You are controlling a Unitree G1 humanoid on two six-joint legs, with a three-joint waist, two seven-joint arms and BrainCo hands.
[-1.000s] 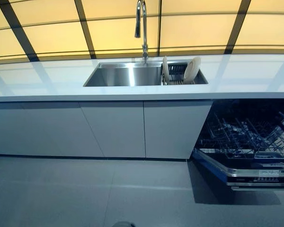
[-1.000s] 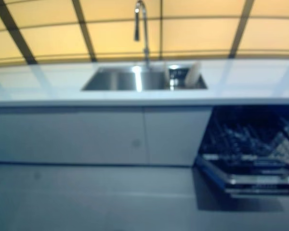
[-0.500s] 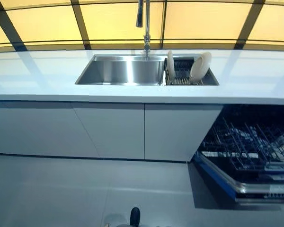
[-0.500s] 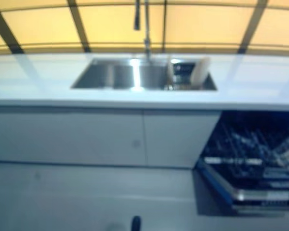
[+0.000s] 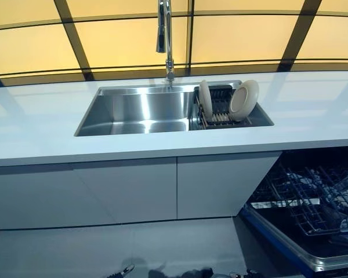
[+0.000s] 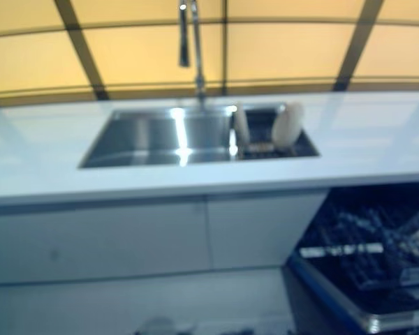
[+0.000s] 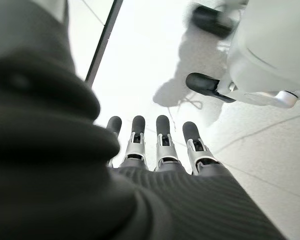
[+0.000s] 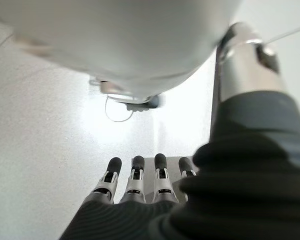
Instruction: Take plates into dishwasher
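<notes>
Two cream plates stand on edge in a dark drying rack at the right end of the steel sink: one thin plate on the left, one round plate leaning at the right. The open dishwasher sits below the counter at the lower right, its wire rack pulled out. My left hand hangs above the floor with straight fingers and holds nothing. My right hand also hangs low, fingers straight and empty. My fingertips show at the bottom edge of the left eye view.
A tall tap rises behind the sink. The white counter runs across the view over grey cabinet doors. Yellow window panels with dark bars fill the back. Grey floor lies in front of the cabinets.
The whole picture has shifted: the camera has come closer to the counter and looks down on the sink more. Plates, rack and dishwasher stay where they were.
</notes>
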